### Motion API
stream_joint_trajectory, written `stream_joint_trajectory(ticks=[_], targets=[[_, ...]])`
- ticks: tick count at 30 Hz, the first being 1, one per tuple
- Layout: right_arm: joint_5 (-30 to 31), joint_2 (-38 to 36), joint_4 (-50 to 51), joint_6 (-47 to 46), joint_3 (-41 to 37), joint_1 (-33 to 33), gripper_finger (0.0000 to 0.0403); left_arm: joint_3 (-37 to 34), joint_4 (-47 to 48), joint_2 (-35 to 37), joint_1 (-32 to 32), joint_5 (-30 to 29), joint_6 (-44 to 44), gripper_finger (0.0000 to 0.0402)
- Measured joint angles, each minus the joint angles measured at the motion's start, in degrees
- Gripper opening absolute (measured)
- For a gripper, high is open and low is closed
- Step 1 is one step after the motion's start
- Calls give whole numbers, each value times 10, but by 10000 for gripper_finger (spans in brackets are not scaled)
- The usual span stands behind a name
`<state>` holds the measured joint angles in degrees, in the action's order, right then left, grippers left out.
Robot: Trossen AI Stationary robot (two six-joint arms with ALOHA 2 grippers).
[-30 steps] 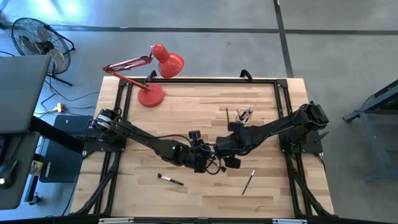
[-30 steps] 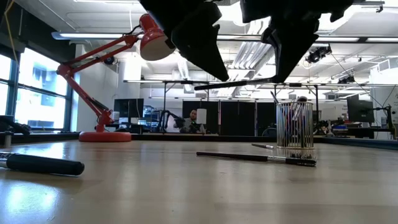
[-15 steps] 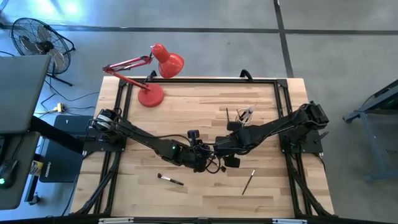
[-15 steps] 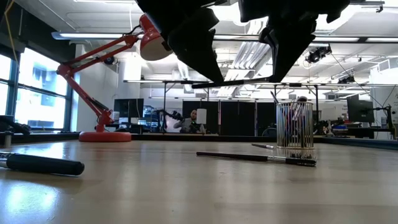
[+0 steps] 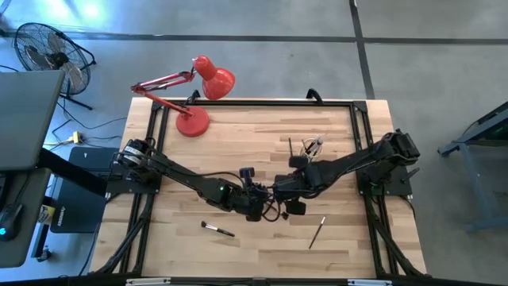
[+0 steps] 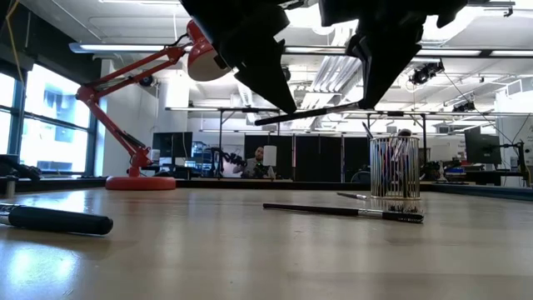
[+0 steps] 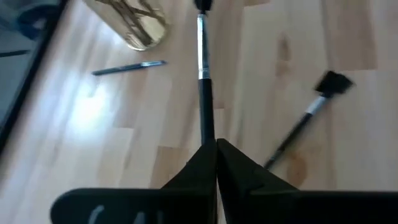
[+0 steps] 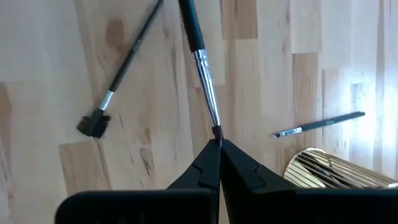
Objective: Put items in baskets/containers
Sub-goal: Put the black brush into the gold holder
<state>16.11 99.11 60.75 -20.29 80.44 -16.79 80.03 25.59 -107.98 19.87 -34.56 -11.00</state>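
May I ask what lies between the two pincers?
A brush spans them in mid-air, left pincer on its handle, right pincer on its tip, as the low view shows.

Both arms reach to table centre; left gripper and right gripper clamped tight, tips nearly meeting.

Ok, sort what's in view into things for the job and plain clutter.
For the job:
- metal wire cup
- held brush, gripped at opposite ends by the left gripper and right gripper
- loose brush
- second loose brush
- thin brush beside the cup

Lying about:
- red desk lamp
- fan, off the table
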Motion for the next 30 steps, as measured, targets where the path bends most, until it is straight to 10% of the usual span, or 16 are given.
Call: stream_joint_trajectory(ticks=[30], targets=[[1, -1, -28, 13, 0, -8, 0, 0, 7, 0, -1, 20, -24, 2]])
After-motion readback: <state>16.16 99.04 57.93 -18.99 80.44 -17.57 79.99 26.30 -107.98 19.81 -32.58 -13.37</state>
